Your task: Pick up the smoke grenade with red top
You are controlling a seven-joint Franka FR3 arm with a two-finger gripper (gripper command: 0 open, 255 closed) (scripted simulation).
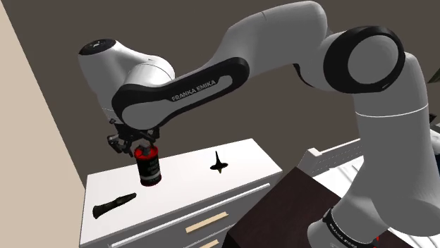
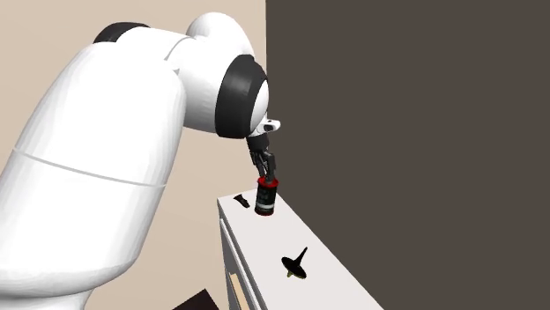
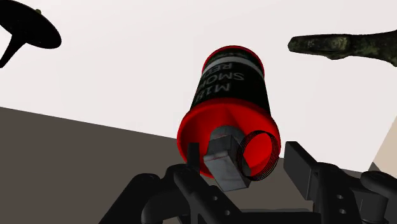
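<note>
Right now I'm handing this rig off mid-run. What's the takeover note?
Gripper: at the red top of the smoke grenade; a firm grip cannot be confirmed.
Grenade: roughly upright, on or just above the white cabinet top; lift-off is not clear. A black spinning top and a black tool lie either side of it, apart from it.
Done: approach to the grenade.
Left: confirm the grip, then lift it clear.

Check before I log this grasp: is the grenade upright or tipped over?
Upright: the grenade has its red top up under the gripper, base down.
</note>
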